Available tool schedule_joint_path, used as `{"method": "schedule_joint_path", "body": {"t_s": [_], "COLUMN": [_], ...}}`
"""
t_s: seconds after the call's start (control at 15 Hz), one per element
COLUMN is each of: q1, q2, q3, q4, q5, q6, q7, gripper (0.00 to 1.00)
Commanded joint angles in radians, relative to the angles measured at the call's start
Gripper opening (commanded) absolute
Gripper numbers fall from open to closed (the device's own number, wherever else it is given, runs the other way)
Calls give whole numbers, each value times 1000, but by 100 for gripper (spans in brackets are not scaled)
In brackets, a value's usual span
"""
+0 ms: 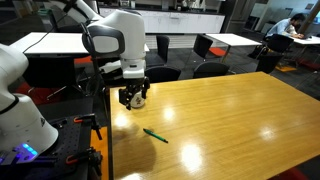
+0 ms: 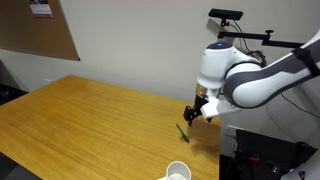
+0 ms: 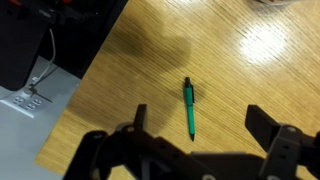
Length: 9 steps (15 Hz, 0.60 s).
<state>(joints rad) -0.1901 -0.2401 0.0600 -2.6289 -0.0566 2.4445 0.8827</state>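
Jaws stand at their widest on the gripper [image 1: 134, 98], which holds nothing and hangs above the table [image 1: 235, 105], close to the table edge beside the robot's base. A green pen [image 3: 189, 108] lies flat on the table top just under the gripper and apart from it; in both exterior views it shows as a thin dark-green stroke on the pale wood [image 2: 183, 132]. From the wrist view the pen runs lengthwise between the two fingers [image 3: 140, 116], one on each side of its barrel, with bare table all round it. The pen looks light, stiff and slim, with a smooth round barrel that would likely roll or skid on the glossy table if nudged from one side only. The middle of the barrel seems the best place to pinch, across its width, so that it hangs level. It sits so low that the fingertips would need to reach almost to the table. A white cup [image 2: 177, 172] stands on the table farther along, well clear of the gripper.
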Motion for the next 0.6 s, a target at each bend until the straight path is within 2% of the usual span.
{"method": "schedule_joint_path", "body": {"t_s": [0.0, 0.53], "q1": [16, 9], "q2": [2, 20], "q3": [-21, -21], "q4": [1, 8], "q5": [-5, -19], "q6": [2, 6], "q7": [3, 21], "gripper": [100, 100]}}
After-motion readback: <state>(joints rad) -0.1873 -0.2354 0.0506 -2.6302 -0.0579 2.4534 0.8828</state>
